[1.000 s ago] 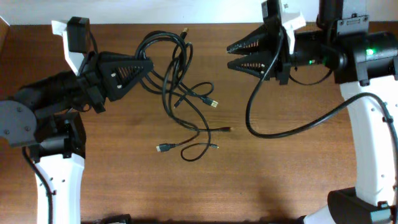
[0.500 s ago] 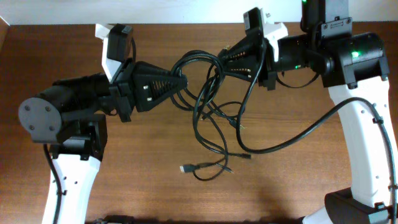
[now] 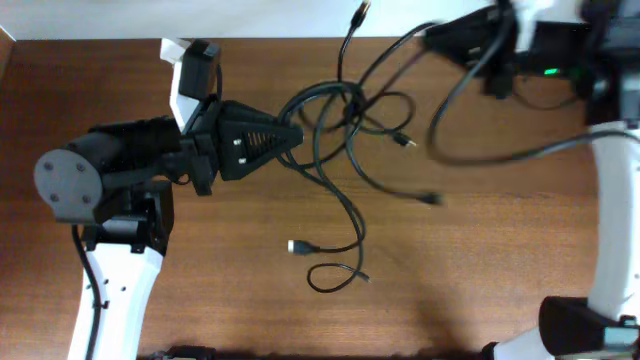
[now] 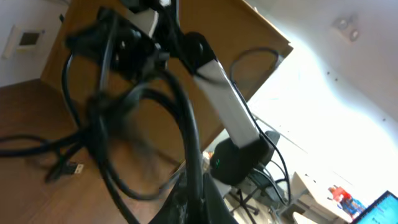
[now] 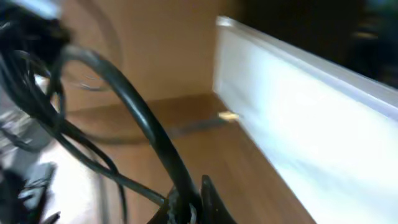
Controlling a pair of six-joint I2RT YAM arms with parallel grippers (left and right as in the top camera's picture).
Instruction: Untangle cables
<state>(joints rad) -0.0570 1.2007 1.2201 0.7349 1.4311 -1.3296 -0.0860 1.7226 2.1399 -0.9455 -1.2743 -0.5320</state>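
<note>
The thin black cables (image 3: pixel 343 108) form a tangled knot above the table's middle, stretched between both grippers. My left gripper (image 3: pixel 297 134) is shut on strands at the knot's left side; in the left wrist view a cable (image 4: pixel 186 118) runs down into its shut fingers (image 4: pixel 200 198). My right gripper (image 3: pixel 432 36), blurred at the upper right, is shut on a strand; the right wrist view shows a cable (image 5: pixel 140 118) pinched in it (image 5: pixel 189 208). Loose ends hang down to a silvery plug (image 3: pixel 298 246), a small loop (image 3: pixel 335 276) and another plug (image 3: pixel 432 199).
The brown wooden table (image 3: pixel 480 280) spreads below the cables. A thicker black wire (image 3: pixel 500 155) of the right arm loops across the upper right. The white wall edge (image 3: pixel 300 18) runs along the table's far side. The left arm's base (image 3: pixel 110 280) stands at the lower left.
My right gripper has moved up and to the right with a strand, drawing the tangle out and upward. One plug end has swung up past the table's far edge. The left gripper has stayed nearly in place.
</note>
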